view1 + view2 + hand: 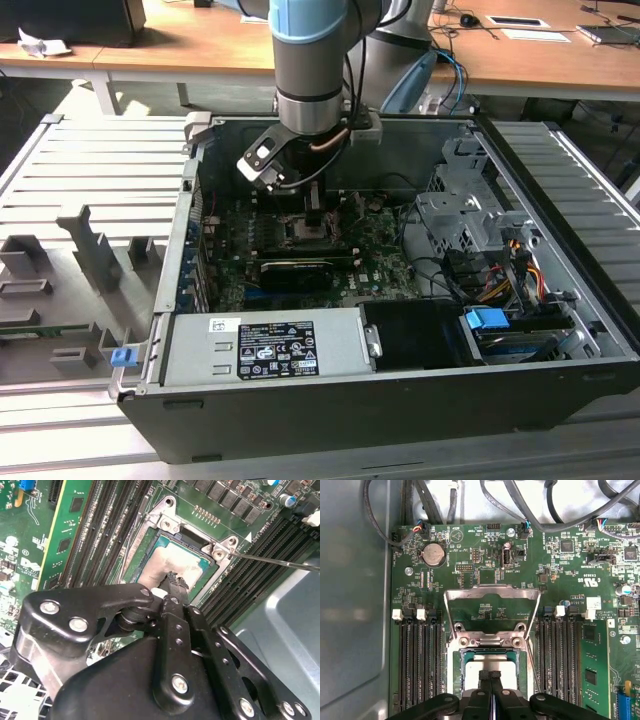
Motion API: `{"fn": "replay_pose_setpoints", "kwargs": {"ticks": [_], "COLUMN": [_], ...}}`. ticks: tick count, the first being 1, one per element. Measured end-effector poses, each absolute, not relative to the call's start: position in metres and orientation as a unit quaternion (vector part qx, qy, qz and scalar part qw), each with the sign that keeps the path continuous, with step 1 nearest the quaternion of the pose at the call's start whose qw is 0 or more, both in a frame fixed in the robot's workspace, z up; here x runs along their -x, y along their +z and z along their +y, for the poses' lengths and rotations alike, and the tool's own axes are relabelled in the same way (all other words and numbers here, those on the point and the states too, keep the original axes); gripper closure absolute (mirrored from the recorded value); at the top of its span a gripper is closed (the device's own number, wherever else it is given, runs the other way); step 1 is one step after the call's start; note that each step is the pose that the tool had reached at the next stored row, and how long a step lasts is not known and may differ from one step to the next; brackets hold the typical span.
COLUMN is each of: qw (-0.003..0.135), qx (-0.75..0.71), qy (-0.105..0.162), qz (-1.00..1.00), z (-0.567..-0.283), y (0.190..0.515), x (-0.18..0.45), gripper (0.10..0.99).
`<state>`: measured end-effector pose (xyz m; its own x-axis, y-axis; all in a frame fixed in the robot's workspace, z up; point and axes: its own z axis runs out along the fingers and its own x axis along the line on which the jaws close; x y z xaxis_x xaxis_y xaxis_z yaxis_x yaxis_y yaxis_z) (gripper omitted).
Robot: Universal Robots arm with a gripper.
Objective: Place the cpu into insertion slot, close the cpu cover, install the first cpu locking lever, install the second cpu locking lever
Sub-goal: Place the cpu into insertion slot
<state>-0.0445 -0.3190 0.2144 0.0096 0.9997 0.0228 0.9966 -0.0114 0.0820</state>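
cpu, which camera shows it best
The second wrist view: the cpu lies silvery face up in the insertion slot, mostly in sight past the end effector. The first wrist view has it partly behind the end effector's shut fingers. In the exterior view it is too small to make out.

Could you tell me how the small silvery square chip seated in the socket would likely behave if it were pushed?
The small flat silvery-grey square cpu looks rigid, so it probably won't flex. Its smooth metal face may let the shut black gripper slip. Sitting inside the metal-rimmed dark insertion slot, it likely won't slide sideways.
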Motion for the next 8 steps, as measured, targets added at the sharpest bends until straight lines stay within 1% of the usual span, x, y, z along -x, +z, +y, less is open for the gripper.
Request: {"fn": "replay_pose_setpoints", "kwargs": {"ticks": [8], "qw": [0.021], "qx": [-0.71], "qy": [0.037], "qz": [0.703], "z": [-0.3191], "y": [0.2179], "x": [0.0445], "gripper": [0.98]}}
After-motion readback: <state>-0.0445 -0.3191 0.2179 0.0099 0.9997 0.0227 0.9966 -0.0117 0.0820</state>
